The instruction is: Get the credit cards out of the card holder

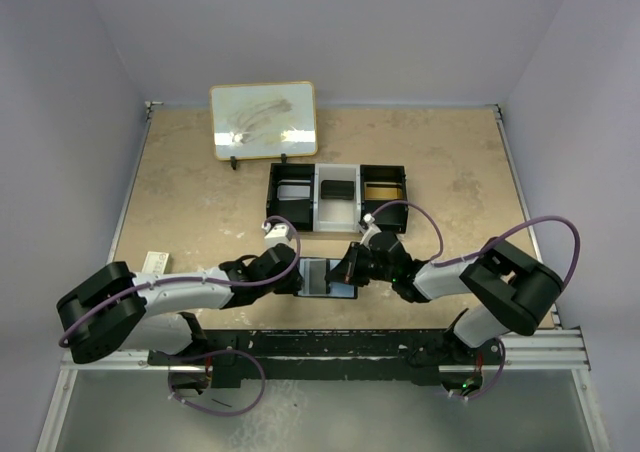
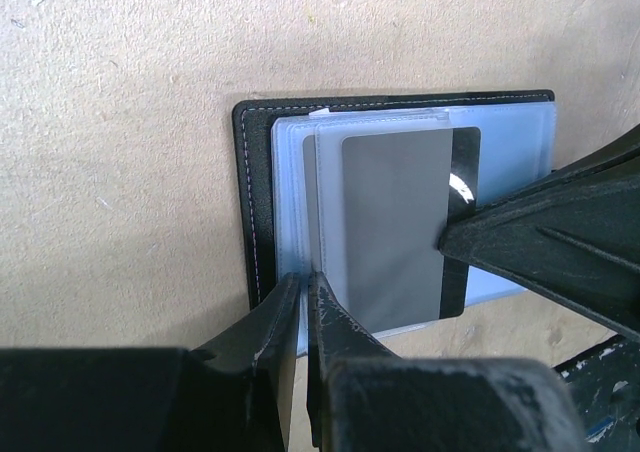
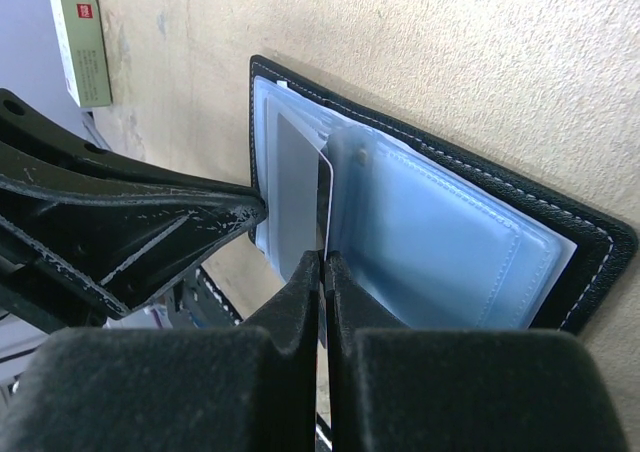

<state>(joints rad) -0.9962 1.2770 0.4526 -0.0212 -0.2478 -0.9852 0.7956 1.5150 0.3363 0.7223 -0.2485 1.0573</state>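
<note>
Lying open and flat on the table [image 1: 200,192], near its front edge and between the two arms: the card holder [image 2: 255,192], black and grained like leather, with pale stitching round its rounded corners and glossy blue-grey plastic sleeves fanned inside. Mostly still in its sleeve, a smooth matte grey card [image 2: 390,222], rectangular with soft corners; sticking out, its dark-striped edge [image 2: 465,172]. Left gripper [image 2: 303,284]: scuffed black fingers nearly pressed together, nipping the edge of the sleeves. Right gripper [image 3: 322,262]: fingers closed tight, pinching the thin edge of the grey card. Underneath, mottled beige stone-look board, lightly pitted. Farther back, a black-and-white three-compartment tray [image 1: 337,197] and a propped, smeared whiteboard [image 1: 264,120] in a pale frame. Off to the left, a small white-and-green box [image 3: 80,42]. All round, plain pale lavender walls [image 1: 350,22].
</note>
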